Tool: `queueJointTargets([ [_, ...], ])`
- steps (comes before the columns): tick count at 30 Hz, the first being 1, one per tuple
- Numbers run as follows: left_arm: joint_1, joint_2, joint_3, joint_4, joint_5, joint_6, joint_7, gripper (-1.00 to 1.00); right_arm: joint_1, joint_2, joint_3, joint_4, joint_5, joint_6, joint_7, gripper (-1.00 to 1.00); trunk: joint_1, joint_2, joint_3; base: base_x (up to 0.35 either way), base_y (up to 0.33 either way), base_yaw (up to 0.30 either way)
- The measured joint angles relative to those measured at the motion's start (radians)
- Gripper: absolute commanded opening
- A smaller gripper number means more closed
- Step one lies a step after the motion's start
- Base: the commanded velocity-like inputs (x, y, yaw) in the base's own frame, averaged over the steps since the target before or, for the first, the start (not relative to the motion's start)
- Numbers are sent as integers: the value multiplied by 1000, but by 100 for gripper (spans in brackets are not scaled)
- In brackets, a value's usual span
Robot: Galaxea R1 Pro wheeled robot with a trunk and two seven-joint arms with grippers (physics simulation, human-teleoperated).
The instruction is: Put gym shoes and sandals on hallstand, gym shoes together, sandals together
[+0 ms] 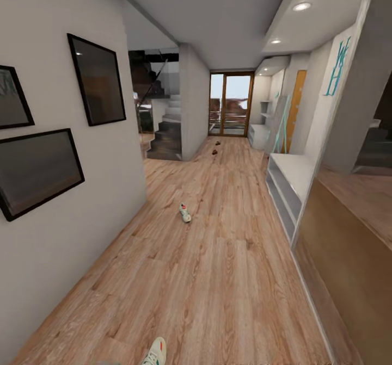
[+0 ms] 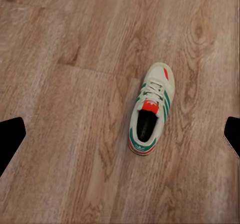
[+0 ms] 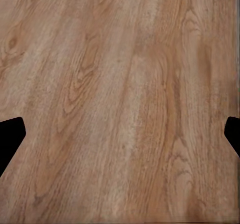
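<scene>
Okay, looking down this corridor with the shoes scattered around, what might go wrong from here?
1. The near gym shoe lies right by the robot's base; driving forward might nudge it.
2. The sandals sit far down the corridor floor, so several trips are likely.
3. Two low white units line the right wall; the nearer one might be mistaken for the rack.

**userA:** so what kind of place is this? looks like someone's house to me

**userB:** yeah, a home, the entrance corridor. Wood-plank floor [image 1: 228, 278] running down to a glass door [image 1: 231, 104] at the far end, framed pictures [image 1: 97, 79] hung on the left wall, a staircase [image 1: 166, 131] going up past them. Low white shoe rack [image 1: 288, 185] along the right wall, an orange door [image 1: 295, 109] further on, spotlights [image 1: 301, 6] in the ceiling.

**userA:** and shoes just lying around lol

**userB:** yep, a sneaker [image 1: 185, 212] mid-floor, another [image 1: 156, 352] close by, little sandals [image 1: 215, 151] near the glass door. Very lived-in hallway.
</scene>
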Motion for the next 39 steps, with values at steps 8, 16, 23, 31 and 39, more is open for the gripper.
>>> queueJointTargets([
  [8, 0, 0, -1, -1, -2, 0, -1, 100, 0, 0, 0, -17, 0, 0, 0, 100, 0, 0, 0, 0, 0, -267],
  [16, 0, -1, -1, -1, -6, -1, -1, 100, 0, 1, 1, -18, 0, 0, 0, 100, 0, 0, 0, 0, 0, -267],
  [23, 0, -1, -1, 0, -5, -2, -1, 100, 0, 2, 2, -16, 0, 0, 0, 100, 0, 0, 0, 3, 0, -267],
  [31, 0, 0, -1, 2, -2, -2, -1, 100, 0, 2, 3, -15, 0, 0, 0, 100, 0, 0, 0, 82, -1, -245],
  [39, 0, 1, 1, 2, 1, -2, -1, 100, 0, 2, 6, -21, 2, 1, 6, 100, 0, 0, 0, 187, -105, -69],
])
